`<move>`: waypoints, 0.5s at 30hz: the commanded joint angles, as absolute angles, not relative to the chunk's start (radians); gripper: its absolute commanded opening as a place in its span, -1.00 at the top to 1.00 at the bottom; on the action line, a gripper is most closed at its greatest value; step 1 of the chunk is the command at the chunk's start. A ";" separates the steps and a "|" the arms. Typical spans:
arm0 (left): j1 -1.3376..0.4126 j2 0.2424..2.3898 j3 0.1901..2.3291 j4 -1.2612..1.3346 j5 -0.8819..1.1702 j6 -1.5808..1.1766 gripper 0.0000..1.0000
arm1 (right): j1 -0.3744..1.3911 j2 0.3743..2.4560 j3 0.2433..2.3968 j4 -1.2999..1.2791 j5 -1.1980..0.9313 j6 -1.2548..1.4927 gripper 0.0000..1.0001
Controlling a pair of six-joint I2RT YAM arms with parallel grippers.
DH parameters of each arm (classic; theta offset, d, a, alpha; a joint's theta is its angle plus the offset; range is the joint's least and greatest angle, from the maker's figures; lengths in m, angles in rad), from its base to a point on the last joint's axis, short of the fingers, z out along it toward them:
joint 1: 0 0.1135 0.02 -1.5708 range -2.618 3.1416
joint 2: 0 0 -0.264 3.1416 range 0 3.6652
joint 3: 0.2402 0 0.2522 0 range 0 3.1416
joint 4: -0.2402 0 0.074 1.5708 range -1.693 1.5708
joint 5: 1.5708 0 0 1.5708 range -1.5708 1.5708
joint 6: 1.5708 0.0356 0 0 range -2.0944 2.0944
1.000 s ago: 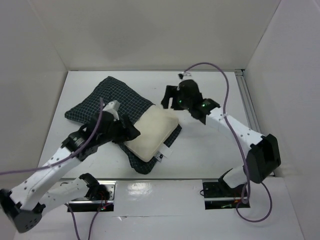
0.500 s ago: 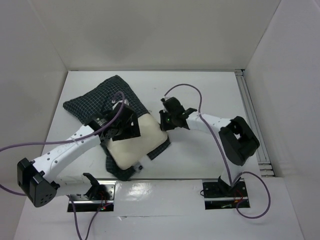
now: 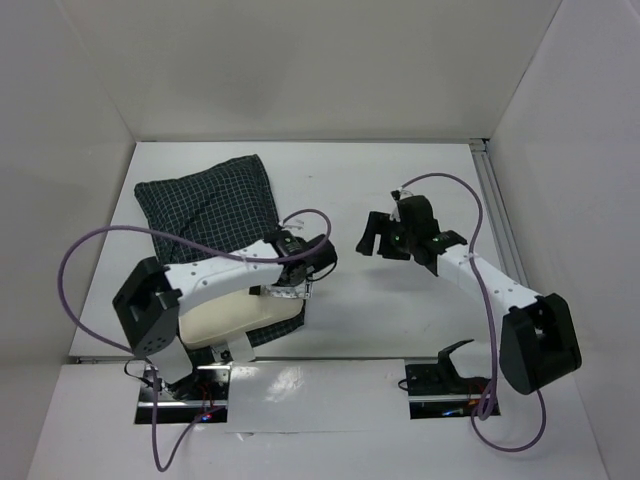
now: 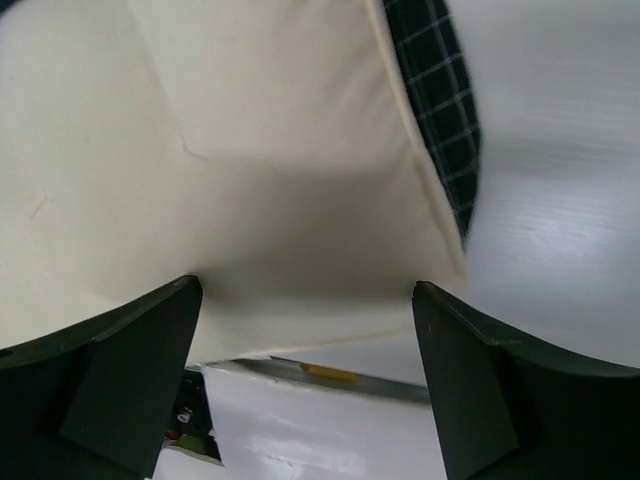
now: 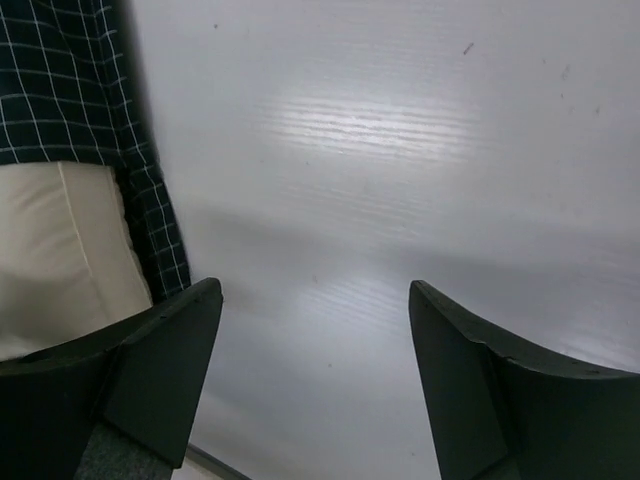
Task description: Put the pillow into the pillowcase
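The dark check pillowcase (image 3: pixel 205 205) lies at the left of the table. The cream pillow (image 3: pixel 235 318) sticks out of its near end, by the table's front edge. My left gripper (image 3: pixel 305 268) is open at the pillow's right near corner, holding nothing. In the left wrist view the pillow (image 4: pixel 250 150) fills the space above the open left gripper (image 4: pixel 310 350), with a pillowcase edge (image 4: pixel 435 90) at the right. My right gripper (image 3: pixel 368 238) is open and empty over bare table right of the pillow. The right wrist view shows the right gripper (image 5: pixel 315 340), the pillowcase (image 5: pixel 60 80) and the pillow (image 5: pixel 60 250) at the left.
White walls close in the table at the back and both sides. The left arm (image 3: pixel 215 272) lies folded across the pillow and case. A metal rail (image 4: pixel 330 375) runs along the table's front edge just below the pillow. Purple cables loop over both arms.
The pillow and case have slid toward the front left. My left arm has folded back, its gripper now at the pillow's right near corner. My right gripper has pulled away to the right.
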State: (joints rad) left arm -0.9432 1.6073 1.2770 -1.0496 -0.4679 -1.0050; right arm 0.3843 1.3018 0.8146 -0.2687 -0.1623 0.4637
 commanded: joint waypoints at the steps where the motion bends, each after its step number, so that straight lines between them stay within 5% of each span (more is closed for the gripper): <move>1: -0.953 1.713 1.315 -1.201 -0.612 -1.155 -1.00 | 0.364 1.229 0.790 -0.307 -0.235 0.430 -0.65; 4: -0.953 1.830 1.315 -1.221 -0.646 -1.209 -1.00 | 0.364 1.209 0.781 -0.318 -0.255 0.419 -0.65; 6: -0.943 1.874 1.315 -1.230 -0.669 -1.218 -0.81 | 0.364 1.209 0.770 -0.318 -0.268 0.419 -0.65; 8: -0.917 1.890 1.345 -1.258 -0.669 -1.218 -0.27 | 0.364 1.209 0.758 -0.299 -0.301 0.410 -0.65; 9: -0.898 1.890 1.377 -1.276 -0.669 -1.218 0.56 | 0.374 1.209 0.758 -0.288 -0.316 0.410 -0.65; 10: -0.885 1.840 1.393 -1.304 -0.669 -1.197 0.99 | 0.403 1.221 0.747 -0.273 -0.346 0.423 -0.68; 15: -0.825 1.584 1.420 -1.212 -0.589 -1.025 1.00 | 0.572 1.333 0.767 -0.122 -0.371 0.460 -0.82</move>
State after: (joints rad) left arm -0.8639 1.7607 1.3788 -1.2354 -0.5831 -1.1156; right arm 0.4931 1.2816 0.7532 -0.2489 -0.3187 0.4450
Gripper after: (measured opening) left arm 0.037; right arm 0.901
